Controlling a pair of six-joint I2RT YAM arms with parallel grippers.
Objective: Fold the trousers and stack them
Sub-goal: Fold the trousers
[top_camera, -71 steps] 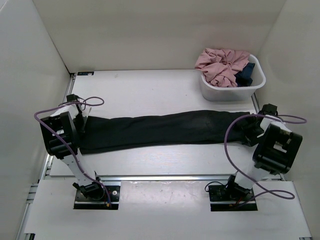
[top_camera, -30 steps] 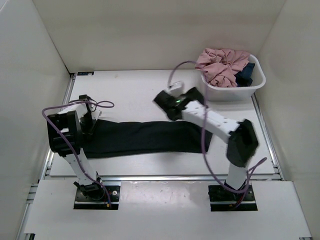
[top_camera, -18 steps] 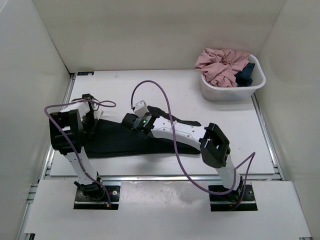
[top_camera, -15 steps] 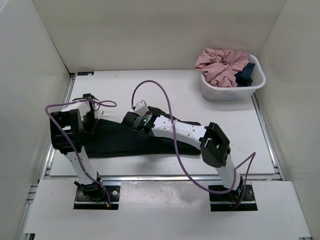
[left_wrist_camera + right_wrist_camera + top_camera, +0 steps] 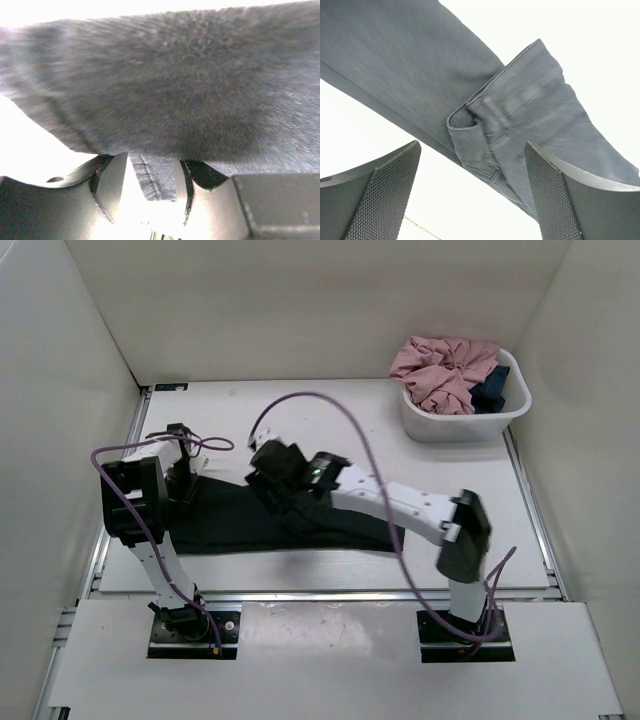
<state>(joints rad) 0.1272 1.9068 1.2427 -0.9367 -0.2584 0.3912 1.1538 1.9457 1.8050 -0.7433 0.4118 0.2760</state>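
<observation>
The black trousers [image 5: 300, 525] lie folded over on themselves across the left-middle of the table. My left gripper [image 5: 183, 480] is at their left end. In the left wrist view the dark fabric [image 5: 165, 90] covers the fingertips and a hem strip [image 5: 155, 177] shows between the part-open jaws. My right gripper [image 5: 268, 472] hovers over the trousers' upper left part, reaching in from the right. In the right wrist view it [image 5: 472, 144] is open and empty above the waistband and pocket [image 5: 485, 130].
A white basket [image 5: 440, 425] stands at the back right with a pink garment [image 5: 445, 370] and a small dark blue cloth [image 5: 495, 385] in it. White walls close in the table on three sides. Purple cables loop above both arms.
My right gripper carried the trousers' right end over to the left, folding them partway, then let go. It now sits open a little higher. My left gripper has stayed put.
</observation>
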